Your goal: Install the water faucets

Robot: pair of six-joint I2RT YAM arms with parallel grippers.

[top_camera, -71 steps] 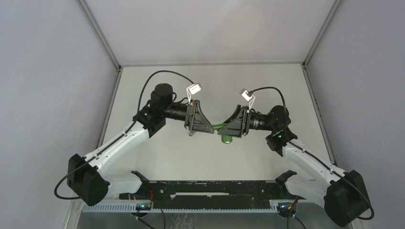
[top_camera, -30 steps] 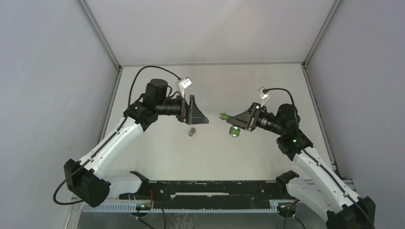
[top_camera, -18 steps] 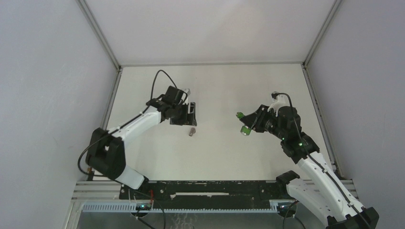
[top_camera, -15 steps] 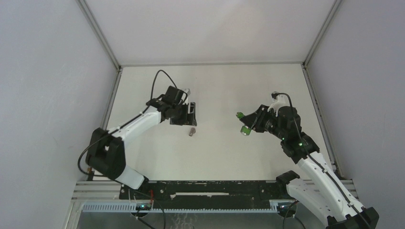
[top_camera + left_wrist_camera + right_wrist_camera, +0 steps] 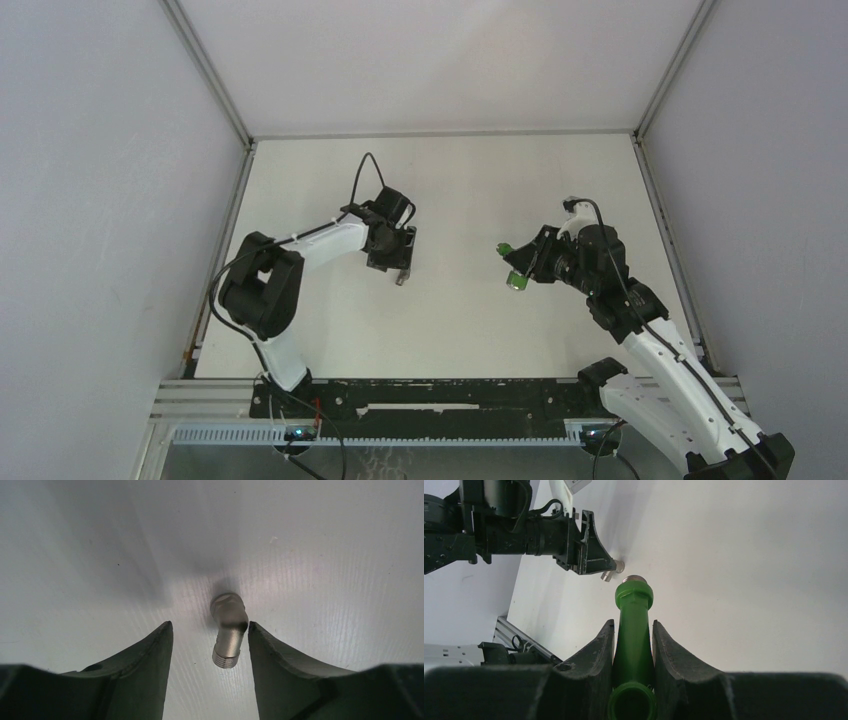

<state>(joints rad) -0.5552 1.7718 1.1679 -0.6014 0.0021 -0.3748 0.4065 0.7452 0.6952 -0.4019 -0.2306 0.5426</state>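
Observation:
The grey metal elbow fitting (image 5: 229,630) lies on the white table (image 5: 460,180), threaded end toward the camera. My left gripper (image 5: 209,625) points down over it, open, with a finger on each side. The right finger's tip (image 5: 255,630) is at the elbow's bend; a gap stays on the left. In the top view the fitting (image 5: 402,279) shows just below the left gripper (image 5: 399,262). My right gripper (image 5: 633,622) is shut on the bright-green tap (image 5: 634,600), held above the table at the right (image 5: 510,262), its threaded end aimed toward the left gripper.
A black rail (image 5: 430,395) runs along the near edge between the arm bases. Grey walls and metal posts (image 5: 215,80) close in the table on three sides. The right wrist view also shows the left arm (image 5: 524,530) across the table.
The left arm has folded in and tipped its gripper down over the fitting, and its jaws have opened wider around it. The right gripper with the tap has drifted slightly right.

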